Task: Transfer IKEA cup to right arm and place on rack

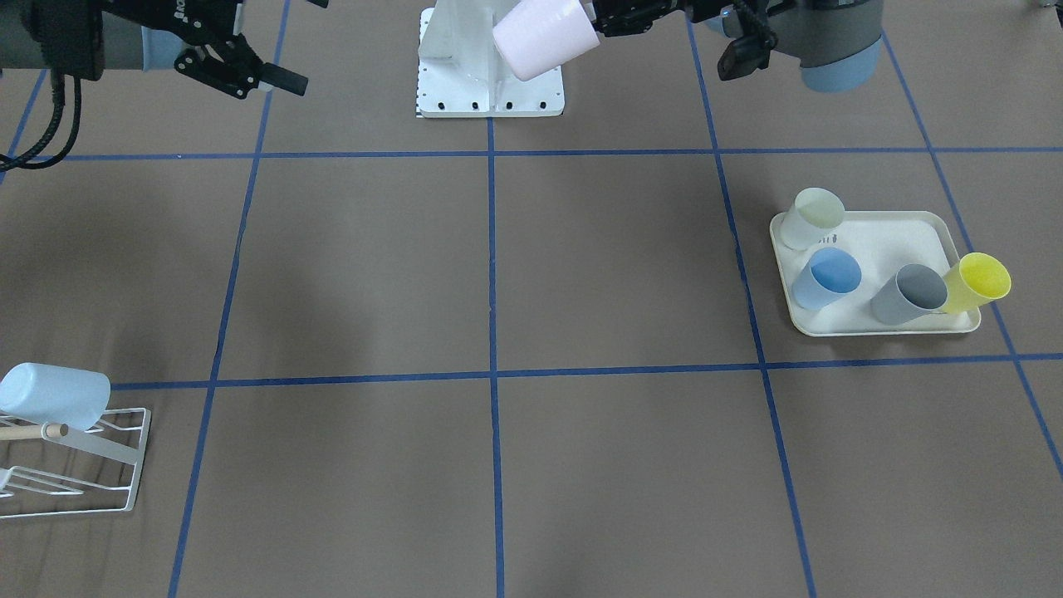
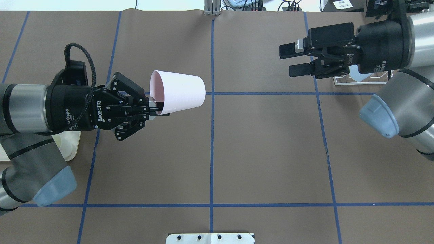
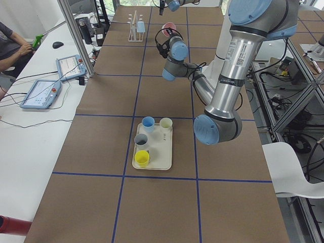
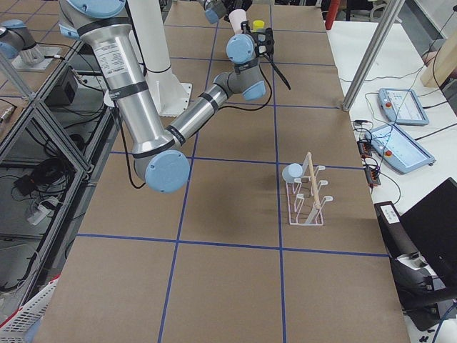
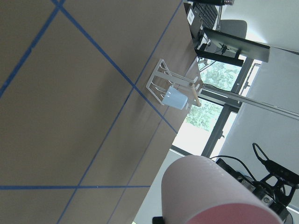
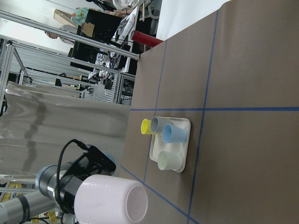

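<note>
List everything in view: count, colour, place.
pink cup: 1, pale pink, mid-air on its side, held by the rim
rack: 1, white wire with a wooden rod, table's right end
light-blue cup: 1, on rack
tray: 1, cream, table's left end
tray cups: 4, pale green, blue, grey, yellow, on tray
base plate: 1, white, at the robot's foot
table: 1, brown with blue tape grid
tablets: 2, grey, side desk
person: 1, partly in view at side desk
left gripper: 1, black, shut on pink cup
right gripper: 1, black, open, apart from the cup
</note>
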Controlling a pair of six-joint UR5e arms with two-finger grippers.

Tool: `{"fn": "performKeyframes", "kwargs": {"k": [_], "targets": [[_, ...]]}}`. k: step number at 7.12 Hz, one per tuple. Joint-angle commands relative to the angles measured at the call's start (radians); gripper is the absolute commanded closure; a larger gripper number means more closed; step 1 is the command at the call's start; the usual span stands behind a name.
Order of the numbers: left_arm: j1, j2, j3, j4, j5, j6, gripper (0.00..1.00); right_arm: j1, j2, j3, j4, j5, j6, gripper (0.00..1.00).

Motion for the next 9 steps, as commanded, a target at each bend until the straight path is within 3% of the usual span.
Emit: {"fn": "performKeyframes", "kwargs": {"k": [1,5,9], "targets": [[0.053,-0.031,0.054,-0.156,0.118,-0.092,1.00,-0.067,0.025,0.002,0.001,-0.099,0.041,0.01],[0.106,-0.031,0.129,-0.381,0.234,-0.164,1.00,-0.151,0.075,-0.006,0.046,-0.219,0.133,0.01],[0.129,-0.066,0.127,-0.390,0.254,-0.187,1.00,-0.217,0.085,-0.006,0.103,-0.287,0.153,0.01]]}}
